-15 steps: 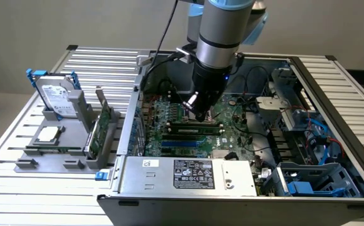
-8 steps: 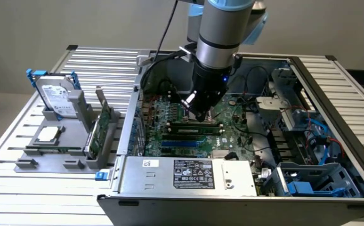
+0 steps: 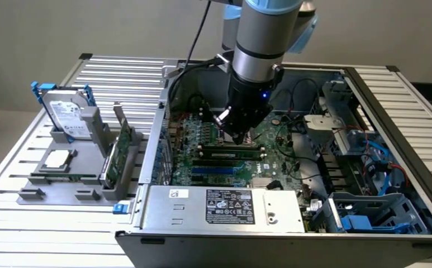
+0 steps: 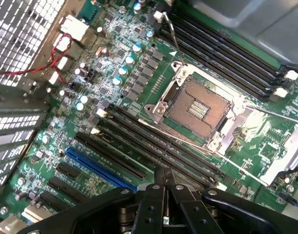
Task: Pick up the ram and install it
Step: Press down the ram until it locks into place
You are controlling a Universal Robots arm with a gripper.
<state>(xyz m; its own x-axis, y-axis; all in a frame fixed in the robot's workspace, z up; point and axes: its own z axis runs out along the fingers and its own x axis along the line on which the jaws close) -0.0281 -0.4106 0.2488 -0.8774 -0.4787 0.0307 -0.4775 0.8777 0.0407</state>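
Inside the open computer case (image 3: 290,223), exterior view: the end effector (image 3: 235,135) hovers just above a ram (image 3: 235,151) seated in the motherboard slots — apparently installed. Wrist view: fingers (image 4: 158,183) together, empty, over the black slots (image 4: 154,146).

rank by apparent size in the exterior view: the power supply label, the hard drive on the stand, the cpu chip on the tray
1. hard drive
2. power supply label, close to the hard drive in look and nearer the camera, so their order is unsure
3. cpu chip, clearly the smallest
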